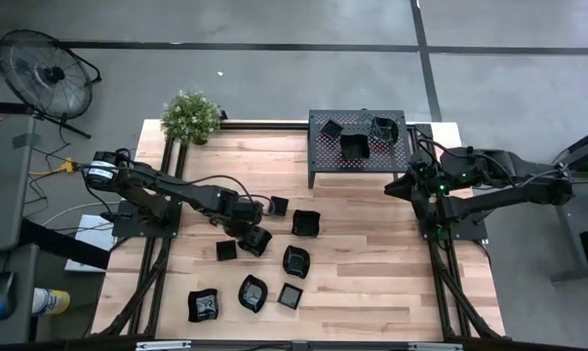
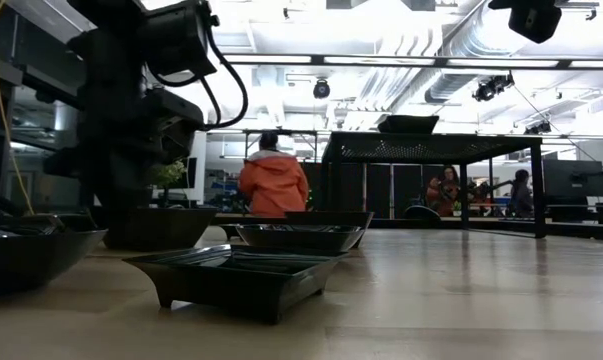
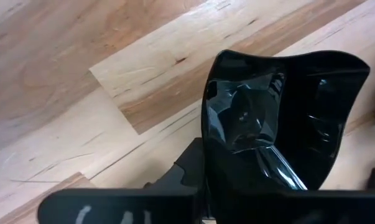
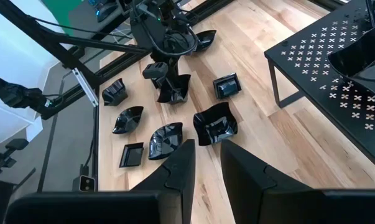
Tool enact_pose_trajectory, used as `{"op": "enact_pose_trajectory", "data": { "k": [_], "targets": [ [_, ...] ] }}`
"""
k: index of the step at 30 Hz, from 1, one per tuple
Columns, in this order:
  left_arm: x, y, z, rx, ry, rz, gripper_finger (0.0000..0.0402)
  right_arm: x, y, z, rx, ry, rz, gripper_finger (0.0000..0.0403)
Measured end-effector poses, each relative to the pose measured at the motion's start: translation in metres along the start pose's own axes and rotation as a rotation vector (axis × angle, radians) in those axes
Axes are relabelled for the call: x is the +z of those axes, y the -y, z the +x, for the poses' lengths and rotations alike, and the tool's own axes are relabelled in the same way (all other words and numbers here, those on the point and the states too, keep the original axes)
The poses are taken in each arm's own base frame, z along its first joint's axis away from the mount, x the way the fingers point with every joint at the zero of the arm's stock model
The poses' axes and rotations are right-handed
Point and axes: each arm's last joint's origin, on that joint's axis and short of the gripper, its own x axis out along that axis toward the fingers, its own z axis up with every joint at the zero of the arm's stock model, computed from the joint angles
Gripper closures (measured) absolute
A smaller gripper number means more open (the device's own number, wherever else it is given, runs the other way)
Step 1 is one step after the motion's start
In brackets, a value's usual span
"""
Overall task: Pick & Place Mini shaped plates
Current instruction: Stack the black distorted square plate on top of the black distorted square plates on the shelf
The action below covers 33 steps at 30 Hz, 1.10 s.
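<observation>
Several mini shaped plates, black and glossy, lie scattered on the wooden table (image 1: pixel 372 253), among them one (image 1: pixel 306 222) and another (image 1: pixel 253 292). Three more sit on the black perforated rack (image 1: pixel 357 146) at the far side. My left gripper (image 1: pixel 247 232) points steeply down at mid-table and is shut on a wavy-rimmed plate (image 3: pixel 287 112), also seen in the right wrist view (image 4: pixel 176 88). My right gripper (image 4: pixel 203 163) hangs raised near the table's right edge, beside the rack, open with nothing between its fingers. My left gripper pinches the wavy plate's rim (image 3: pixel 206 149) on the side nearest the arm. One finger (image 3: pixel 271 165) reaches inside the bowl and the other stands outside the wall. The fingers come from above, slanting down. Whether the plate is clear of the table, I cannot tell.
A small potted plant (image 1: pixel 190 117) stands at the far left corner. Black frame rails (image 1: pixel 157 263) run along both table sides. Bare wood lies between the scattered plates and the right rail. In the low view, people show in the room beyond the table.
</observation>
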Motion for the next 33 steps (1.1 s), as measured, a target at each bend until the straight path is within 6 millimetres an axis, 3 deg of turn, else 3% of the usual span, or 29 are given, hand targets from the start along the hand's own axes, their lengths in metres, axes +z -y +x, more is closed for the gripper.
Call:
{"op": "enact_pose_trajectory", "data": {
  "k": [7, 11, 17, 25, 33],
  "targets": [
    [0.0, 0.002, -0.003, -0.028, 0.001, 0.008, 0.04, 0.0, 0.0, 0.0, 0.003, -0.002, 0.005, 0.0331],
    [0.001, 0.008, -0.015, -0.044, 0.037, 0.029, 0.04, 0.001, -0.001, 0.0, 0.007, 0.004, 0.012, 0.0331],
    [0.007, 0.029, -0.052, -0.088, 0.195, 0.099, 0.0401, 0.003, 0.0, 0.0, -0.024, 0.044, 0.023, 0.0331],
    [0.02, 0.067, -0.118, -0.092, 0.579, 0.21, 0.0401, 0.013, -0.002, 0.003, -0.094, 0.192, 0.036, 0.0331],
    [0.03, 0.087, -0.172, 0.043, 1.007, 0.259, 0.0401, 0.032, -0.014, 0.041, -0.142, 0.283, -0.108, 0.0331]
  ]
}}
